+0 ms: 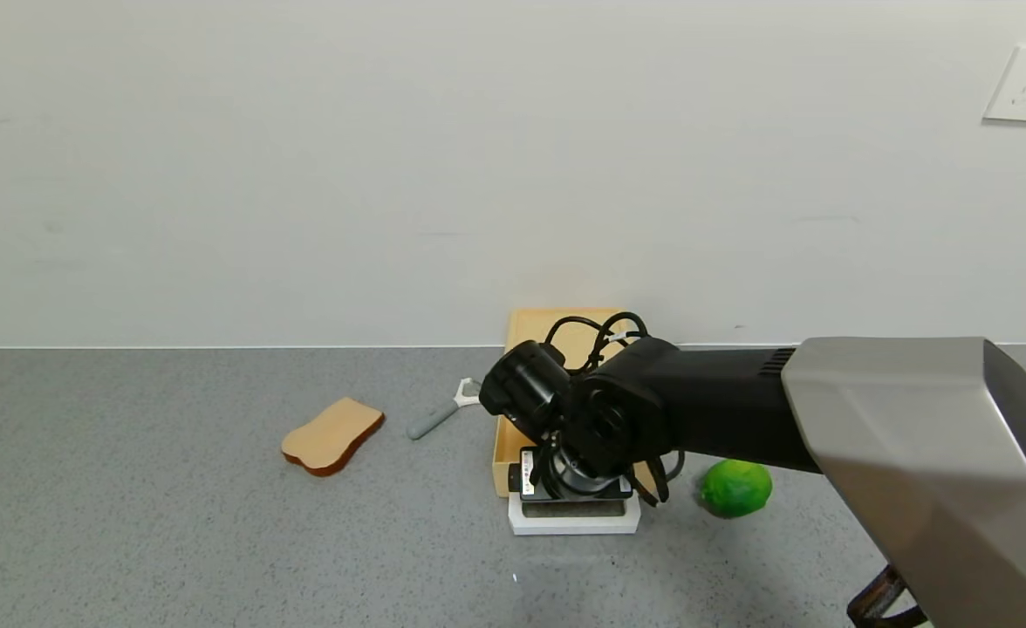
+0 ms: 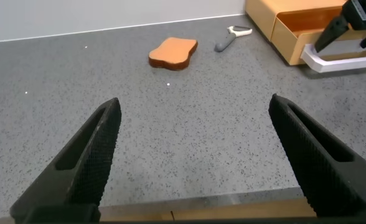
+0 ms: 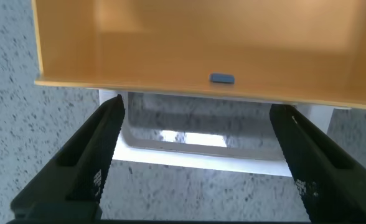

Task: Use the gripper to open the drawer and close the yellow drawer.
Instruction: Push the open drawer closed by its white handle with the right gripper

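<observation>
Pale wooden drawer [image 3: 195, 50] looks light and stiff; the right tool [image 3: 198, 158] hangs open, empty, straddling its white handle [image 3: 201, 146].

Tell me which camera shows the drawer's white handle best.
The right wrist view: the white handle fills the frame between the open right claw fingers. Head view: arm partly hides it. Left wrist view: small and distant.
</observation>
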